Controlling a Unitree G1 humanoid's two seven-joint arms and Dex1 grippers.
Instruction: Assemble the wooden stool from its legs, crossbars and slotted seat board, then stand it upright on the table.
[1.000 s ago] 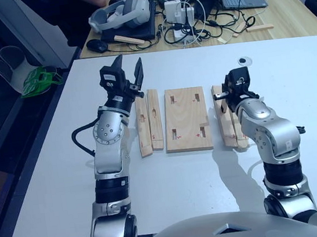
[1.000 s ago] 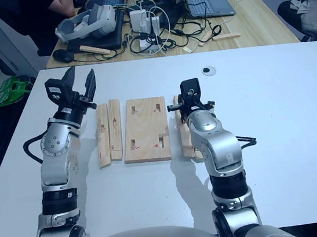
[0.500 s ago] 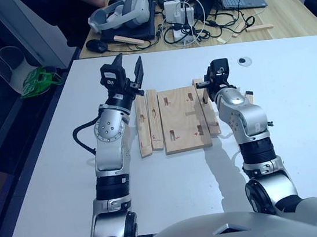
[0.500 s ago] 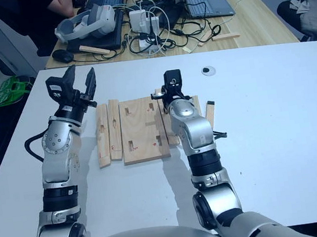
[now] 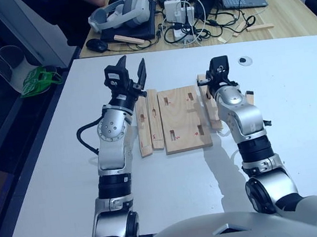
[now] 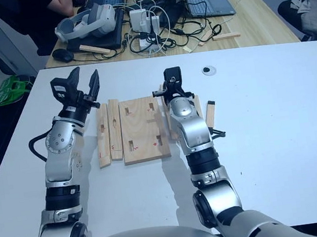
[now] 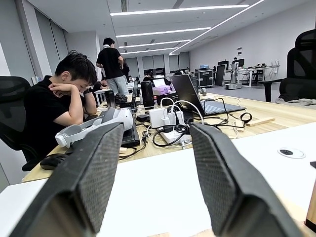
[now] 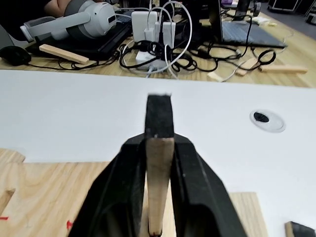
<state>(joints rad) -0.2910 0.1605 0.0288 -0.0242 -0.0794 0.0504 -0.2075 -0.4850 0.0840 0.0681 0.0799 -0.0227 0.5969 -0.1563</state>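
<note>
now right jaws clamp a wooden piece (image 8: 159, 187) beside the seat board (image 6: 143, 129).

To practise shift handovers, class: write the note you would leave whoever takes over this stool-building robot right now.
Left end effector: open, raised near the far ends of two slotted legs, holding nothing.
Right end effector: shut on a wooden bar, held upright at the seat board's far right corner.
More wooden pieces lie right of the board, on the white table.
Done: one crossbar stands in a leg's slot.
To do: fit the other parts, stand the stool upright.
</note>
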